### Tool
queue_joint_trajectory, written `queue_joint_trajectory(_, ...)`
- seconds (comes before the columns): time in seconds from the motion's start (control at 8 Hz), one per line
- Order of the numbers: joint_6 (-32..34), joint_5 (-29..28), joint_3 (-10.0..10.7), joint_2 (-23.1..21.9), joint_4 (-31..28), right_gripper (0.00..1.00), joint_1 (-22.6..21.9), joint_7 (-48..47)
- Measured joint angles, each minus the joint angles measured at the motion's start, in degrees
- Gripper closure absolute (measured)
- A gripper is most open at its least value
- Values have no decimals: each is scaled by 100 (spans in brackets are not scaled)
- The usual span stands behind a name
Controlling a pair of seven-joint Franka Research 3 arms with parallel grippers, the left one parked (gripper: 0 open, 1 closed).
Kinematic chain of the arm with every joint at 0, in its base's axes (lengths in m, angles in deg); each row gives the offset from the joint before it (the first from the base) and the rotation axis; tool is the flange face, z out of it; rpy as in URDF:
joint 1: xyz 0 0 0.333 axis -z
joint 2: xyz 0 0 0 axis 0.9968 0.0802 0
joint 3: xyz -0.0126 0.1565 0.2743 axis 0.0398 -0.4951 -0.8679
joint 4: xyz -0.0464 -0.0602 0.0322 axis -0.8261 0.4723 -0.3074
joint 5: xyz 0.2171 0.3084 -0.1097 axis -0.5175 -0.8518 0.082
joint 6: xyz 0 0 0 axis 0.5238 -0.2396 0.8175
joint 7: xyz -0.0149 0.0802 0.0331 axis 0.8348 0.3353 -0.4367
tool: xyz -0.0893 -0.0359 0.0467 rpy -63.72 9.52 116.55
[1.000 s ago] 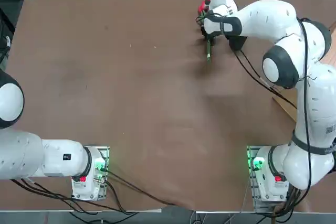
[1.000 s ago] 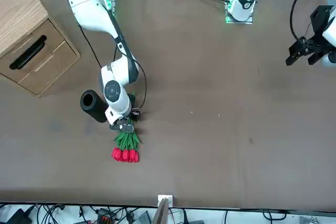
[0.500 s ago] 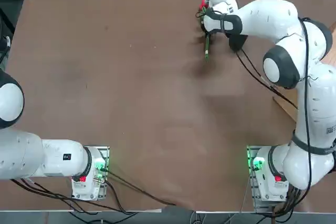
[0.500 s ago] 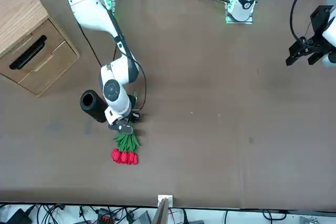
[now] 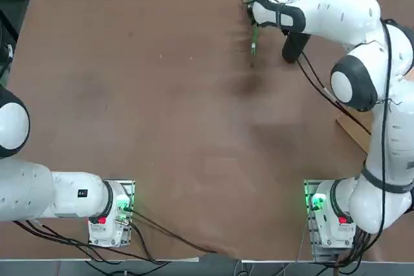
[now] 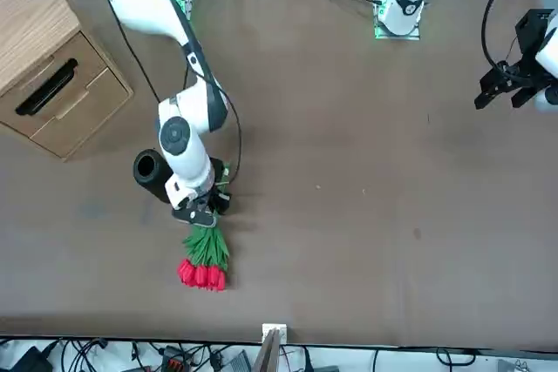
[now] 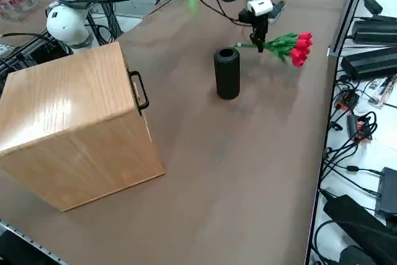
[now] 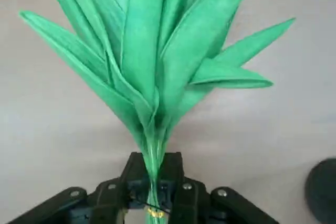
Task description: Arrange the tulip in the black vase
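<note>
Stems of the small bunch of red tulip buds with green leaves (image 7: 286, 45) are clamped between the closed fingers of the right gripper (image 8: 156, 192). The bunch is held off the brown table (image 6: 366, 215), lying nearly level, just beside the slim matte black cylindrical vase (image 7: 227, 73), which stands upright.

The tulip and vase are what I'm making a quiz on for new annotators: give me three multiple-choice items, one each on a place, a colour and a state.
1. Where does the black vase stand?
A. upright on the table, beside the right gripper
B. on the wooden cabinet
C. lying on its side

2. What colour are the tulip buds?
A. yellow
B. red
C. white

3. What is the tulip's state?
A. standing in the vase
B. lying loose on the table
C. clamped by its stems in the gripper

Answers: 1 A, the right side view shows it upright near the gripper. 2 B, the front view shows red buds. 3 C, the wrist view shows the fingers shut on the stems.
</note>
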State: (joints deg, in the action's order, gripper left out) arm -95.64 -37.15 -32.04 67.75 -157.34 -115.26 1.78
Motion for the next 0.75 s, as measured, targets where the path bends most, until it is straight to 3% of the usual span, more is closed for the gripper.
queue_joint_trajectory(0.25, 226, 278, 181, -328, 162, 89, 11, -12)
queue_joint_trajectory(0.75, 2597, 1180, 598, -776, 1603, 89, -91, -401)
